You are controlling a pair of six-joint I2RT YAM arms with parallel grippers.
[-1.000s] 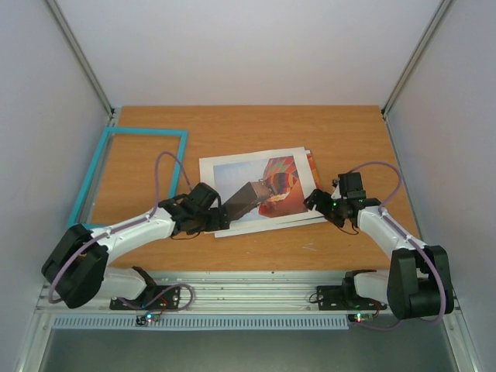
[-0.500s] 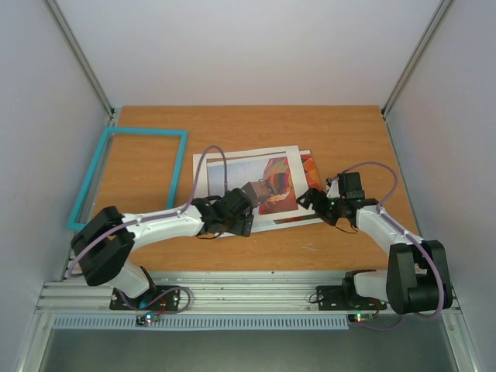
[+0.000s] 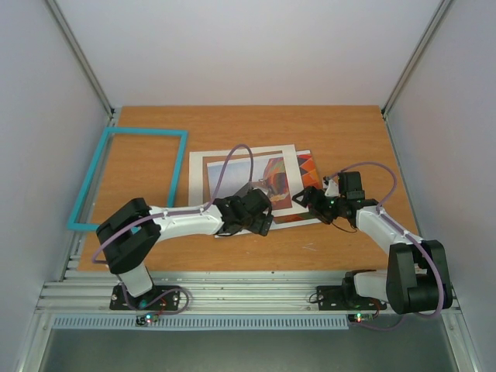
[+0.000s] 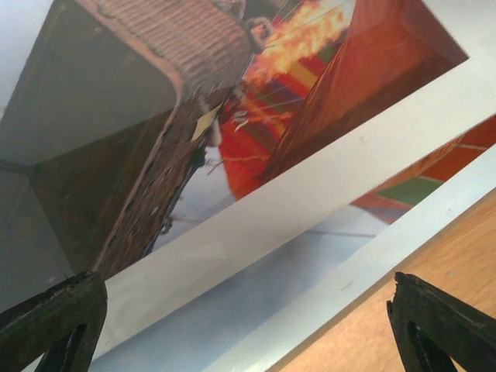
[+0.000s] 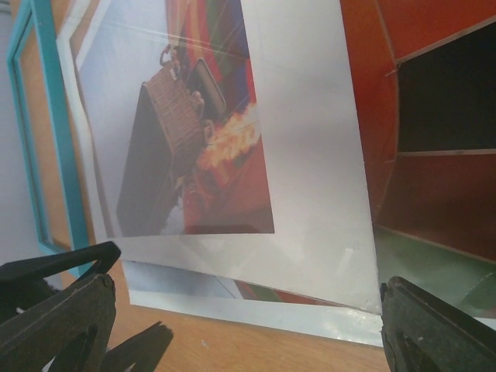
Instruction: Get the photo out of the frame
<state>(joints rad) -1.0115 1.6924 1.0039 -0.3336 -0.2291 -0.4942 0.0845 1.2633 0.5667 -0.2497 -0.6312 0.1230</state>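
Over the last second the left arm has swung in from the table's left side, so the left gripper (image 3: 263,203) now hangs over the middle of the photo (image 3: 236,174). Its jaws are spread wide and grip nothing. In the left wrist view they stand either side of the printed basket and the photo's white border. The white mat has slid a little to the left over the photo in that time, baring more of the photo's orange right part (image 3: 308,165) under its right edge. The right gripper (image 3: 310,198) has barely moved. Its jaws are also apart and empty, low over the photo's near right corner. The frame (image 3: 147,132) lies flat and empty at the far left of the table (image 3: 349,132), well apart from the photo, which rests mid-table between the two grippers. The photo already looks free of the frame, so what remains seems only tidying or letting go. Neither gripper can be seen touching the paper.
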